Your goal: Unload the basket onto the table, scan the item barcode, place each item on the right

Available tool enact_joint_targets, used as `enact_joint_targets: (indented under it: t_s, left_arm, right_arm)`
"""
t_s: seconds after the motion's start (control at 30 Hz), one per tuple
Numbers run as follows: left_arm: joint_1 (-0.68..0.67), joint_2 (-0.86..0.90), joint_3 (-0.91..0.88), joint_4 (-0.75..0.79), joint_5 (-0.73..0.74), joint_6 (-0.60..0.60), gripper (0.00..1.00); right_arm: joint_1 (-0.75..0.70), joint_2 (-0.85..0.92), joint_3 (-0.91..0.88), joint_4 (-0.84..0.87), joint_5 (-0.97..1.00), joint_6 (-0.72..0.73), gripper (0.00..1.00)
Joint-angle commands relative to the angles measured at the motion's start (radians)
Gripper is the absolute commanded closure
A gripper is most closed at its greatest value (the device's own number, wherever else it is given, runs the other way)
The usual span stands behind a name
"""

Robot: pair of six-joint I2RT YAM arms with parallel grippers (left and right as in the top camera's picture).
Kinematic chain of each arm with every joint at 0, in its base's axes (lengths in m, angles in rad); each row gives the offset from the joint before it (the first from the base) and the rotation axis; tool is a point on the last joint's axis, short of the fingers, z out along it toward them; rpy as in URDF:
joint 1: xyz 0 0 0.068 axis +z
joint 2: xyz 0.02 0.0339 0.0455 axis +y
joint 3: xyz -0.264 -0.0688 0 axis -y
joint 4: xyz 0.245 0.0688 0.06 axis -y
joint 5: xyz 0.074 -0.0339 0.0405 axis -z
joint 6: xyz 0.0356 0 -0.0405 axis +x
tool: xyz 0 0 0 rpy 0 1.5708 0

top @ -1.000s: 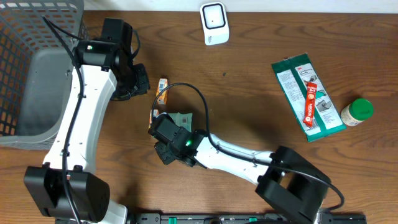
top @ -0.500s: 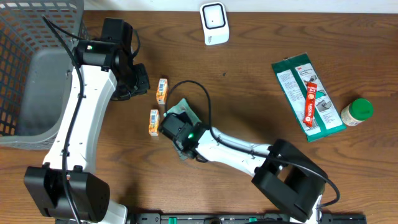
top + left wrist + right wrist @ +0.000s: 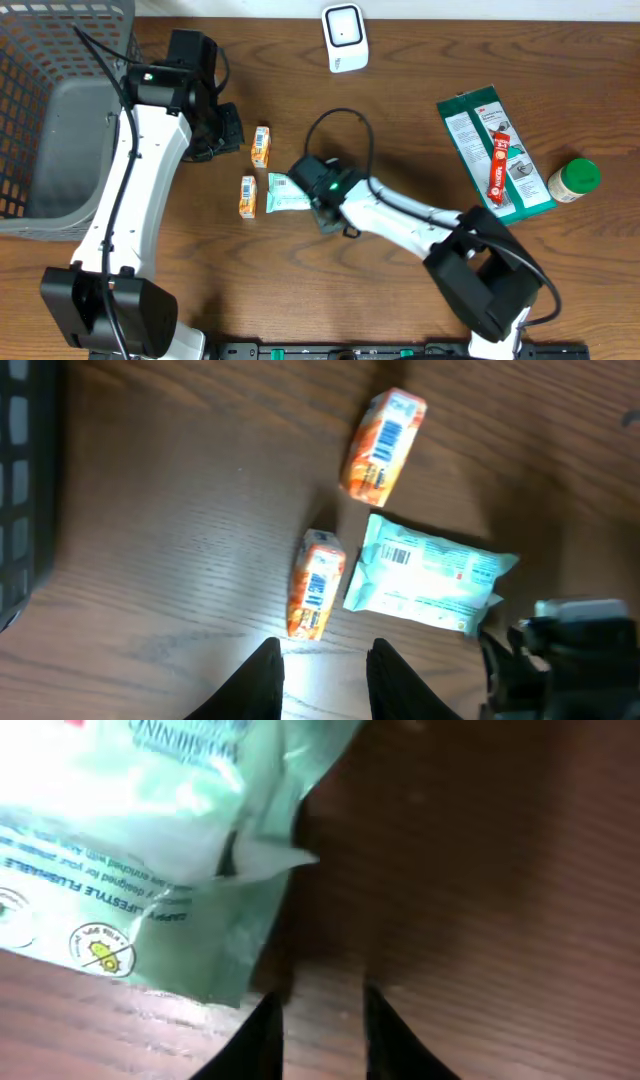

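While the wooden table (image 3: 400, 120) carries a grey mesh basket (image 3: 30, 40) at its left edge, a green blister card (image 3: 478, 135) with a red tube (image 3: 497, 168) lies at the right. Near the middle the pale green wipes packet (image 3: 288, 192) lies flat, barcode up, just beside an orange box (image 3: 248, 197) and well apart from the white scanner (image 3: 344, 37). At the packet's edge, the right gripper (image 3: 318, 1020) has its fingers narrowly parted and grips nothing. Near the boxes, the left gripper (image 3: 325, 660) is likewise slightly parted and empty.

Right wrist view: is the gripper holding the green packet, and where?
Nothing is held. The right gripper is empty, bare table between its jaws; the green packet lies beyond.
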Motion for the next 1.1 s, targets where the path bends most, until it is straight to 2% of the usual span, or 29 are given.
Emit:
enact_joint_targets:
  t_s: [0.0, 0.07, 0.1, 0.17, 0.37, 0.6, 0.73, 0.93, 1.07]
  left_arm:
    - [-0.007, -0.005, 0.011, 0.01, -0.008, 0.006, 0.7]
    - [-0.007, -0.005, 0.011, 0.013, -0.008, 0.006, 0.7]
    - [-0.008, -0.005, 0.011, 0.014, -0.008, 0.005, 0.71]
    - [-0.011, -0.004, 0.011, 0.014, -0.008, 0.003, 0.71]
    - [-0.033, -0.002, 0.011, 0.014, -0.008, 0.003, 0.7]
    - [-0.043, -0.002, 0.011, 0.014, -0.008, 0.003, 0.69]
    - [-0.045, -0.001, 0.01, 0.014, -0.008, 0.003, 0.69]
    - [-0.047, 0.003, -0.004, 0.014, -0.008, 0.003, 0.66]
    - [-0.062, 0.005, -0.01, 0.014, -0.008, 0.004, 0.65]
  right_arm:
    - [-0.037, -0.109, 0.001, 0.002, -0.095, -0.061, 0.71]
    - [-0.055, -0.153, 0.001, 0.004, -0.111, -0.06, 0.54]
    - [-0.063, -0.175, 0.001, 0.015, -0.122, -0.06, 0.49]
    - [-0.069, -0.193, 0.001, 0.043, -0.148, -0.06, 0.46]
    - [-0.06, -0.164, 0.0, 0.165, -0.201, -0.055, 0.52]
    - [-0.009, -0.031, 0.0, 0.258, -0.2, -0.056, 0.57]
    - [-0.002, 0.002, 0.0, 0.253, -0.175, -0.056, 0.6]
    - [-0.01, 0.005, 0.0, 0.165, 0.044, -0.056, 0.62]
    - [-0.033, 0.005, 0.0, 0.122, 0.113, -0.056, 0.62]
